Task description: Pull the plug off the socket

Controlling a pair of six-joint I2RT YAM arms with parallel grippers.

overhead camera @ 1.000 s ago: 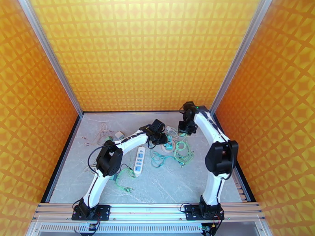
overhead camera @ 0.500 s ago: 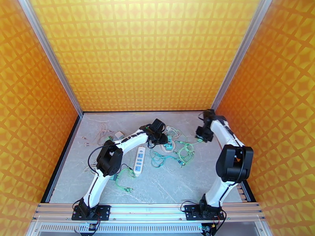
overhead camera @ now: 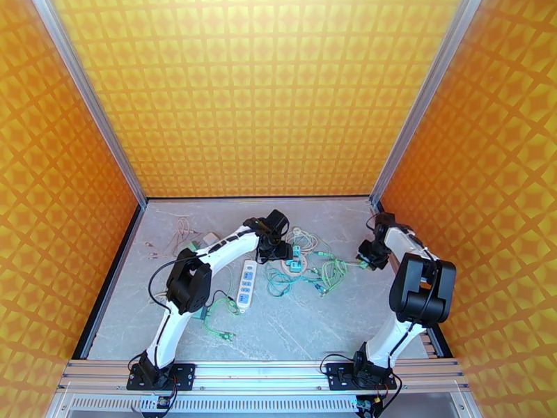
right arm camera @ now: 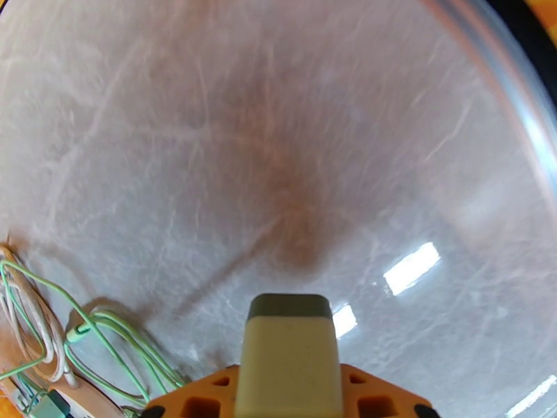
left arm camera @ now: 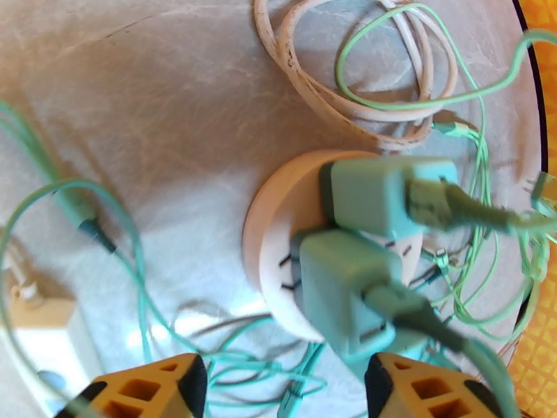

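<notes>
A round white socket [left arm camera: 278,224] lies on the marble table with two pale teal plugs [left arm camera: 379,196] seated in it, their green cords running off right. My left gripper [left arm camera: 285,395] hovers just short of the socket, its orange fingers [left arm camera: 150,388] spread wide with nothing between them. From above, the left gripper [overhead camera: 273,240] sits at the socket [overhead camera: 287,259]. My right gripper [right arm camera: 289,398] is shut on a third pale green plug [right arm camera: 291,350], held over bare table well to the right of the socket. In the top view the right gripper [overhead camera: 369,253] is near the right wall.
A white power strip [overhead camera: 245,283] lies left of the socket. Tangled green and white cables [overhead camera: 317,269] spread between the two grippers. A small white adapter [overhead camera: 209,240] and thin cords lie at the back left. The black table rim [overhead camera: 432,322] runs close beside the right arm.
The right arm swung right and down, away from the socket, carrying the plug with its cord trailing. The left gripper opened and let go of the socket.
</notes>
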